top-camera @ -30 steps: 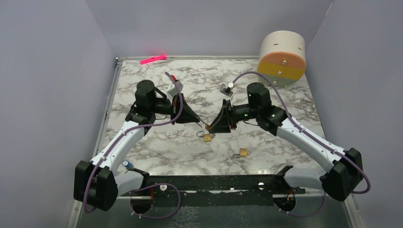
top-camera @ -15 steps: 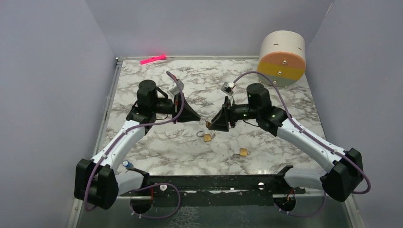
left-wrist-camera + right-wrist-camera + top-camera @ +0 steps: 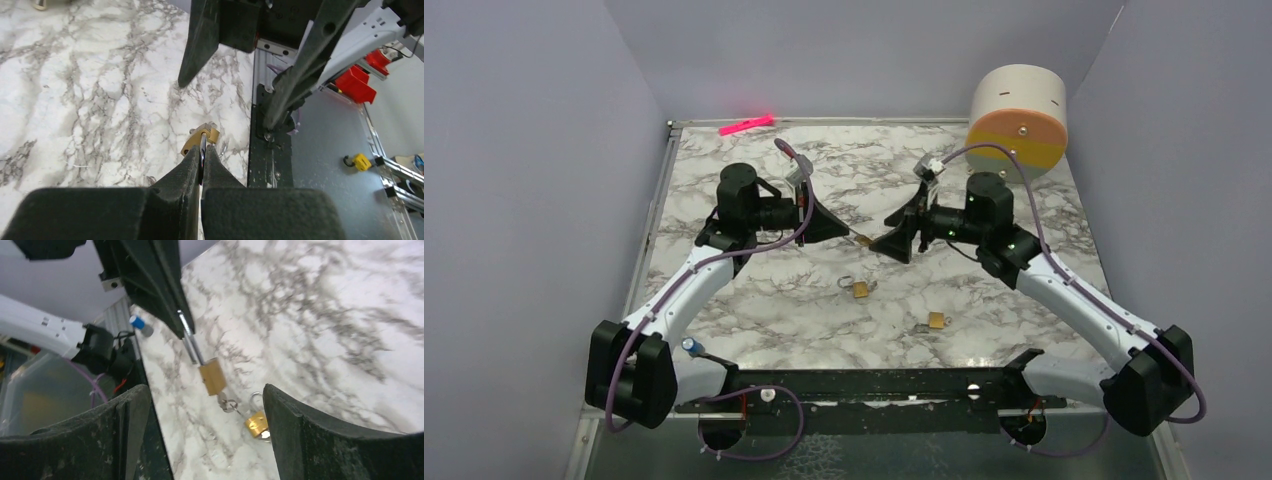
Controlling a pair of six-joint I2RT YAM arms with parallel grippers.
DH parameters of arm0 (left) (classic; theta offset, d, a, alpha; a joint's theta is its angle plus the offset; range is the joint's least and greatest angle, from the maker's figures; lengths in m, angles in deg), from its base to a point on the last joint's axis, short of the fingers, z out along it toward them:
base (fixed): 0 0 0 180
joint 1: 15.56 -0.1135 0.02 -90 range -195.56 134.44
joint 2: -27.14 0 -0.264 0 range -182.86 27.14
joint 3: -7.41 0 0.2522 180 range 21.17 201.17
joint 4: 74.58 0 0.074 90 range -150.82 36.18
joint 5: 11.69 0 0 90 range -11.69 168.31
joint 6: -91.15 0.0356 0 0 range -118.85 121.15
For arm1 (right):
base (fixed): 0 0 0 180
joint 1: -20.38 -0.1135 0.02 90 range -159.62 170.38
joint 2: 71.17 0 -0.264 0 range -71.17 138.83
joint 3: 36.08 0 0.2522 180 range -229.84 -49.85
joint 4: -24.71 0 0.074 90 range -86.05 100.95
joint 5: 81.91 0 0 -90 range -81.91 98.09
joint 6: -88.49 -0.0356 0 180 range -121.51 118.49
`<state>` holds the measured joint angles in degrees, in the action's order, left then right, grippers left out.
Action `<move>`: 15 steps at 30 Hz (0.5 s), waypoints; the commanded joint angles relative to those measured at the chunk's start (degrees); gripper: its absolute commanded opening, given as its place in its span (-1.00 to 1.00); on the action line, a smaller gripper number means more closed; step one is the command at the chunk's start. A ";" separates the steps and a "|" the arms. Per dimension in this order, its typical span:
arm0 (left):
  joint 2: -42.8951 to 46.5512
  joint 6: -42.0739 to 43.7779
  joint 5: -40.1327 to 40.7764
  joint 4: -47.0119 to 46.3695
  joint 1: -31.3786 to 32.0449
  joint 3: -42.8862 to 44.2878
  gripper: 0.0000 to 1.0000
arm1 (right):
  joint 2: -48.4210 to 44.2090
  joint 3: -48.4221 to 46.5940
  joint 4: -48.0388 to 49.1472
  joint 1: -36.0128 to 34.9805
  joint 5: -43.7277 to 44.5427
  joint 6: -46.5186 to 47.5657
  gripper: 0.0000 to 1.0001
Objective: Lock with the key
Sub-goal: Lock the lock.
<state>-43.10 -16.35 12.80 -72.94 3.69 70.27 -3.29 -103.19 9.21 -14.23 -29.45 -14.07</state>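
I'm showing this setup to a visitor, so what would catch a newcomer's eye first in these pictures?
The left tool, shut on the silver shackle of a small brass padlock and holding it over the middle of the white marble-patterned table, with the open right tool facing it closely. Then the big cream, orange and yellow drum at the far right corner and the bright pink marker at the far edge.

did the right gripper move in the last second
Yes. The right gripper has pulled back and opened, moving away from the loose padlock and toward the round drum.
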 commanded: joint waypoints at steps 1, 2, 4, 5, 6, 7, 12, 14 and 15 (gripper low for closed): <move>-0.67 -3.32 5.65 -7.05 0.01 2.08 -1.00 | -3.94 4.86 14.22 9.37 -3.58 -4.75 0.75; -0.66 -3.72 6.07 -7.73 -0.12 2.05 -1.00 | -4.16 6.35 17.62 12.05 -5.82 -7.20 0.76; -0.55 -4.78 6.88 -9.58 -0.45 1.99 -1.00 | -3.42 9.29 25.61 17.05 -10.73 -12.70 0.78; -0.44 -5.68 7.20 -10.98 -0.58 1.80 -1.00 | -1.90 10.28 29.37 18.44 -12.93 -15.17 0.78; -0.31 -6.72 7.57 -12.40 -0.75 1.56 -1.00 | -0.45 10.61 31.99 18.90 -14.28 -16.65 0.78; -0.26 -7.69 8.08 -13.80 -0.88 1.26 -1.00 | 0.78 10.72 33.94 18.96 -14.99 -17.63 0.78; -0.47 -12.81 11.09 -20.33 -1.05 0.03 -1.00 | 5.82 10.50 45.59 18.78 -19.13 -23.09 0.79; -0.43 -14.96 12.48 -22.76 -1.07 -0.45 -1.00 | 6.42 10.17 47.36 18.25 -19.32 -23.01 0.79; -0.27 -16.03 13.08 -24.09 -1.05 -0.76 -1.00 | 6.74 9.77 46.90 17.83 -19.18 -22.19 0.79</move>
<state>-43.76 -26.34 21.56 -87.54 2.88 70.23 2.87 -92.50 45.60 4.59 -44.27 -33.56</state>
